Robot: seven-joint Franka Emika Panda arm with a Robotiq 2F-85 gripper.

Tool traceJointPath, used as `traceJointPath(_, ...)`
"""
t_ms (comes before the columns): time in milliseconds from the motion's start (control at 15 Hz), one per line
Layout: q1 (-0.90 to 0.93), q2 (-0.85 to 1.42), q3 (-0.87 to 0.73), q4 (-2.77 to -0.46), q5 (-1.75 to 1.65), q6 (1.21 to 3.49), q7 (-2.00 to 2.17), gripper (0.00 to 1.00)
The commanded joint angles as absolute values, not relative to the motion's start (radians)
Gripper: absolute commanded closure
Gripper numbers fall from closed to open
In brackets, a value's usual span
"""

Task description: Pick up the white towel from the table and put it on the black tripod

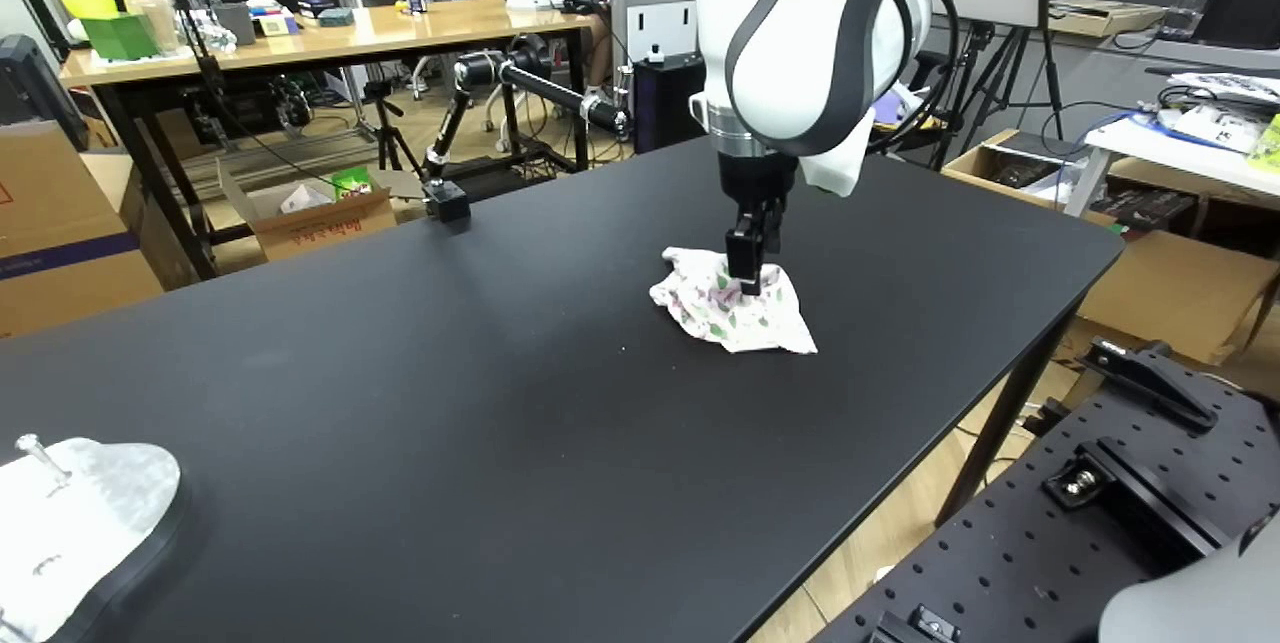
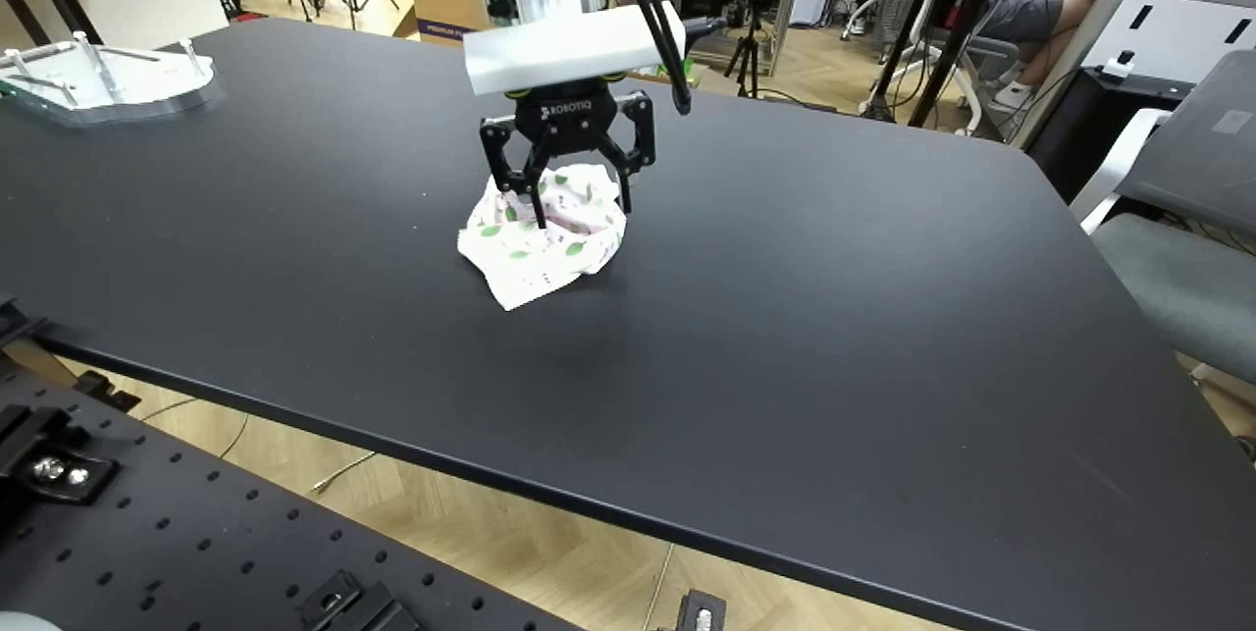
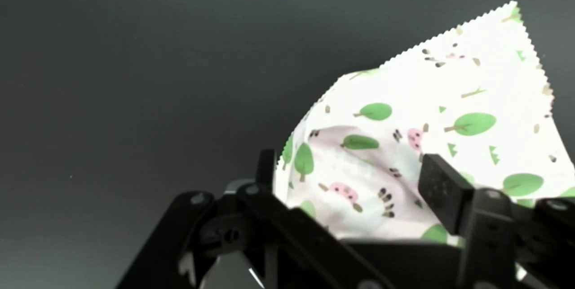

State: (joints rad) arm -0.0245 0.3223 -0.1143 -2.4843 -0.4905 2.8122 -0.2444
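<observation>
Gripper (image 3: pixel 352 174) nearest in wrist view, fingers spread, nothing gripped; towel (image 3: pixel 413 102) on table (image 1: pixel 450 373) directly beneath, bunched part between the fingertips, flat corner toward near side in both exterior views; contact unclear, closing likely next

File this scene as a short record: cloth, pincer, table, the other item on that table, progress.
cloth: white, printed with green trees; zigzag edge; rumpled, one corner spread out
pincer: pointing down at the cloth, jaws apart; whether it touches is unclear
table: black top, bearing the cloth
other item: white-topped plate with metal pegs sticking up
progress: cloth on the table, not yet lifted
</observation>
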Motion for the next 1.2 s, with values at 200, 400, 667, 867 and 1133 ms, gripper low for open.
traceJointPath(200,-0.017,0.354,-0.122,-2.454,-0.485,2.843,-0.248,0.69)
traceJointPath(400,-0.021,0.352,-0.117,-2.455,-0.476,2.842,-0.256,0.89)
traceJointPath(667,-0.010,0.309,-0.122,-2.474,-0.478,2.826,-0.238,1.00)
traceJointPath(867,-0.024,0.239,-0.098,-2.498,-0.422,2.793,-0.240,0.99)
traceJointPath(1133,-0.020,0.088,-0.065,-2.502,-0.330,2.676,-0.235,0.99)
